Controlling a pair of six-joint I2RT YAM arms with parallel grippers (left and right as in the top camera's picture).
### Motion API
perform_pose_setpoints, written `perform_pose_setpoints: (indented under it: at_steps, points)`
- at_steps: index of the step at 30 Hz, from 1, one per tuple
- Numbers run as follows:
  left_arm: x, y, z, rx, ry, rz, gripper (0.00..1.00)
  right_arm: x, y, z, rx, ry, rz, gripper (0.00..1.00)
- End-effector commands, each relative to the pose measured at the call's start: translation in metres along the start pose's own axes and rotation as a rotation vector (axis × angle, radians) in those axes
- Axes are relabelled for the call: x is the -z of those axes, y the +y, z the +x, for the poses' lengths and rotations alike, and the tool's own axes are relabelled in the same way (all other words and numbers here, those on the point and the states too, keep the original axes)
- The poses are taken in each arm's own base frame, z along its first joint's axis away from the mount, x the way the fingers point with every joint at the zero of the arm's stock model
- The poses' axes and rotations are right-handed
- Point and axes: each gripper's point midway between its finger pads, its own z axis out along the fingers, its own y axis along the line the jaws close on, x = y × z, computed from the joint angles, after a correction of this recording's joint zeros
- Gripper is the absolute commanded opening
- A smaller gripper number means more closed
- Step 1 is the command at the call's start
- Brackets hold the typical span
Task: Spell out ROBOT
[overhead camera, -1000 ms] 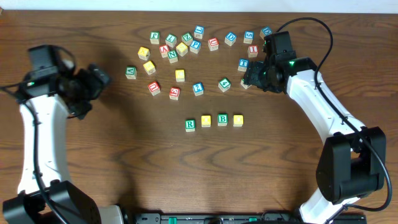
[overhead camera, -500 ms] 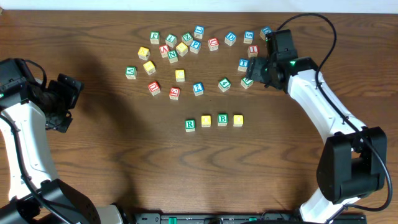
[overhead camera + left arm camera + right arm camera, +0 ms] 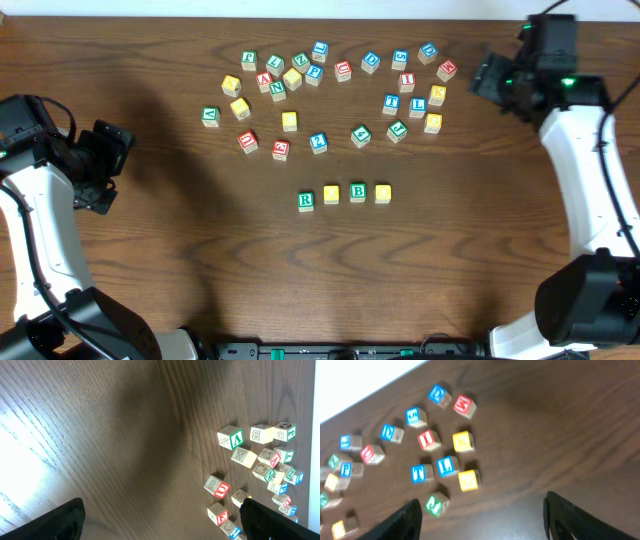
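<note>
Four cubes stand in a row at mid-table: green R (image 3: 306, 200), a yellow cube (image 3: 331, 195), green B (image 3: 357, 192) and another yellow cube (image 3: 383, 193). The blue T (image 3: 391, 103) (image 3: 421, 473) lies in the loose cluster at the back right, beside a blue L (image 3: 447, 465). My right gripper (image 3: 493, 88) (image 3: 485, 520) hangs open and empty at the far right, to the right of that cluster. At the table's left side my left gripper (image 3: 108, 165) (image 3: 162, 525) is wide open, holding nothing, far from the row.
Several other letter cubes are scattered across the back of the table (image 3: 290, 75). A red cube (image 3: 436, 503) and a yellow cube (image 3: 469, 480) lie closest to my right fingers. A red U cube (image 3: 217, 486) lies well to the right of my left gripper.
My right arm has pulled back up and to the right, away from the cube cluster, uncovering cubes there, its jaws a little wider. My left arm swung left early on, then held still.
</note>
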Motion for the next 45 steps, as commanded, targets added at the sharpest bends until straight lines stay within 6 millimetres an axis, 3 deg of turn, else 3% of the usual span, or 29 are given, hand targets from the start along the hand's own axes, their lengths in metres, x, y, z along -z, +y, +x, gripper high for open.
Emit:
perform_pose_setpoints:
  at_steps: [1,4,7,11,24,34,40,45]
  points:
    - [-0.001,0.005,0.001,0.019,0.002,-0.012,0.97,0.019,0.004,-0.011,0.036,0.016,-0.114,0.73]
    - [-0.001,0.005,0.002,0.018,0.002,-0.012,0.98,0.029,0.003,-0.017,0.009,0.023,-0.172,0.70]
    - [-0.001,0.005,0.001,0.018,0.002,-0.012,0.97,0.035,0.015,-0.023,0.011,0.017,-0.253,0.65]
    - [-0.001,0.005,0.002,0.018,0.002,-0.012,0.98,0.037,0.025,-0.023,0.023,0.022,-0.276,0.77]
    - [-0.001,0.005,0.001,0.018,0.002,-0.012,0.98,0.043,0.035,-0.042,0.063,0.059,-0.268,0.76]
    - [-0.001,0.005,0.002,0.018,0.003,-0.013,0.98,0.004,0.058,-0.032,0.107,0.116,-0.287,0.78]
    - [-0.001,0.006,0.004,0.021,0.011,-0.019,0.98,-0.028,0.087,-0.005,0.161,0.188,-0.302,0.81]
    - [-0.001,0.006,0.004,0.020,0.011,-0.019,0.98,-0.043,0.103,0.014,0.191,0.236,-0.311,0.85]
